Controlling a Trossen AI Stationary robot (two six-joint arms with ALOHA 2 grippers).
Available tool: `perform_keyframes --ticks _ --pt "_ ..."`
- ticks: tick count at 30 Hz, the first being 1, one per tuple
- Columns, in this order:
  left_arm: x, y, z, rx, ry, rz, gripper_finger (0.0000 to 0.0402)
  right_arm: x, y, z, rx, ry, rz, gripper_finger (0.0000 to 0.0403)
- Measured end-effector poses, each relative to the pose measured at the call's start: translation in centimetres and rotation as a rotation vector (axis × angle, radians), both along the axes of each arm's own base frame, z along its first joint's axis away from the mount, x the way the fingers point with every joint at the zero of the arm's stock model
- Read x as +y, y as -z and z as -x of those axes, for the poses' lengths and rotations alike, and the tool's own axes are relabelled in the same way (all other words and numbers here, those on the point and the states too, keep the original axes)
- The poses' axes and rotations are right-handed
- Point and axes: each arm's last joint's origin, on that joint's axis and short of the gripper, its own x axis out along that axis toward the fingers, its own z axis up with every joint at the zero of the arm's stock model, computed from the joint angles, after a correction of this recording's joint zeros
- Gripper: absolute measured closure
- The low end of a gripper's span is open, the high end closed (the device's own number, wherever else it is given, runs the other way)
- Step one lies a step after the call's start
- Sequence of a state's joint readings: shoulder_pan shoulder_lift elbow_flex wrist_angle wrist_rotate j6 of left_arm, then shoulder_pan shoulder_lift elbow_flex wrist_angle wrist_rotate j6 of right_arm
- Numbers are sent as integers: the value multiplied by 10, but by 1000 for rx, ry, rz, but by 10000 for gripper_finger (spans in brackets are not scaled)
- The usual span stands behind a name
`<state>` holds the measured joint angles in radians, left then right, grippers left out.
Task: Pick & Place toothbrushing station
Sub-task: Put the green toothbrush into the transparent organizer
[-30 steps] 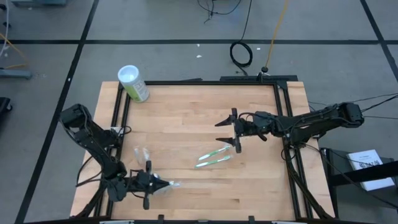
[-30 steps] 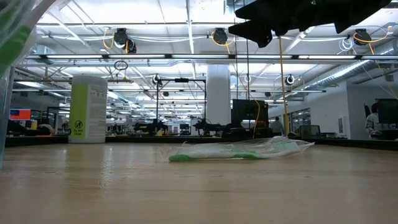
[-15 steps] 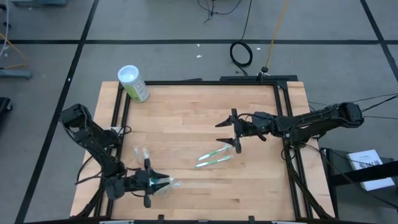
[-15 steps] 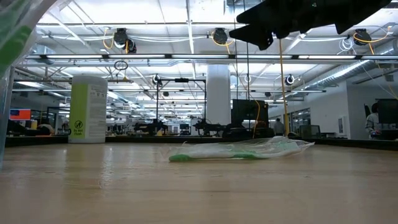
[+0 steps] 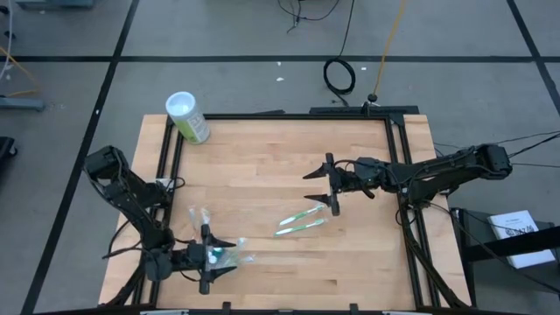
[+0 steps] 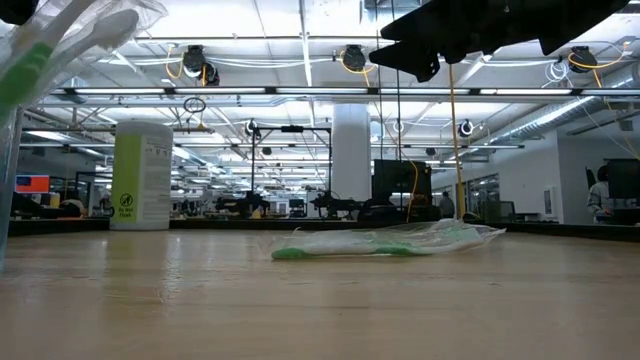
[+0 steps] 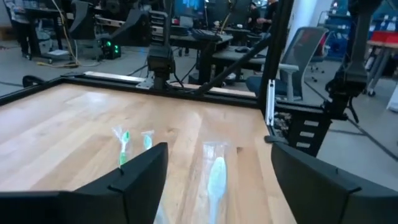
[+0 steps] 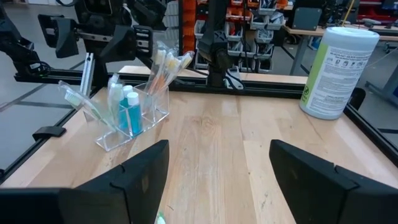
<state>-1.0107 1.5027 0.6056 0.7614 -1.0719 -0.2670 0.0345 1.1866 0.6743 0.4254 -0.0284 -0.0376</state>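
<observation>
**Ana:** Table (image 5: 262, 149) first: bare wood over most of it, with the green canister (image 5: 187, 116) at a far corner, out of the job.

**Ben:** And the arms?

**Ana:** The right gripper (image 5: 331, 185) hovers above the middle of the table, jaws apart, holding nothing. The left gripper (image 5: 213, 256) is raised at the near edge, jaws also spread wide. A wrapped toothbrush (image 7: 216, 177) sits in the gap between its fingers (image 7: 134, 180), apparently off the wood and not clamped.

**Ben:** So which step is this?

**Ana:** I'd judge a release or a regrasp of that brush. It is in the clear holder (image 5: 199, 219).

**Ben:** What does the holder have already?

**Ana:** From the right wrist, the holder carries several brushes (image 8: 165, 62) leaning out of one end and white-capped blue tubes (image 8: 127, 109) standing in it.

**Ben:** Anything left loose?

**Ana:** Two green wrapped toothbrushes (image 5: 299, 223) lie side by side mid-table, just beside the right gripper.

**Ben:** Next move?

**Ana:** Probably the left gripper moves away open, leaving the thin brush in the holder. The crinkly wrapper could slip, so a centred grip matters for the pair that would follow.
</observation>
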Motion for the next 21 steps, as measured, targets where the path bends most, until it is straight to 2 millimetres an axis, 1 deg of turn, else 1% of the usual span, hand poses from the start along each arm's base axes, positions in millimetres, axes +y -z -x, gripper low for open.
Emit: perform_keyframes --ticks 3,7,9,13,17,19,21 --pt "-2 3 3 18 12 -22 102 0 0 0 0 0 0 133" --pt "-2 3 3 20 9 -22 103 0 1 0 5 0 0 133" --pt "-2 -4 3 -17 12 -32 106 0 1 0 6 0 0 133" --pt "2 -26 1 -131 -3 -80 113 0 2 0 22 -1 1 133" --pt "17 -46 -7 -209 -84 -137 117 2 10 2 106 -12 5 133" --pt "29 -52 -15 -209 -134 -143 115 4 16 4 166 -18 2 133" --pt "43 -53 -26 -185 -183 -146 115 7 24 5 227 -22 -16 133"
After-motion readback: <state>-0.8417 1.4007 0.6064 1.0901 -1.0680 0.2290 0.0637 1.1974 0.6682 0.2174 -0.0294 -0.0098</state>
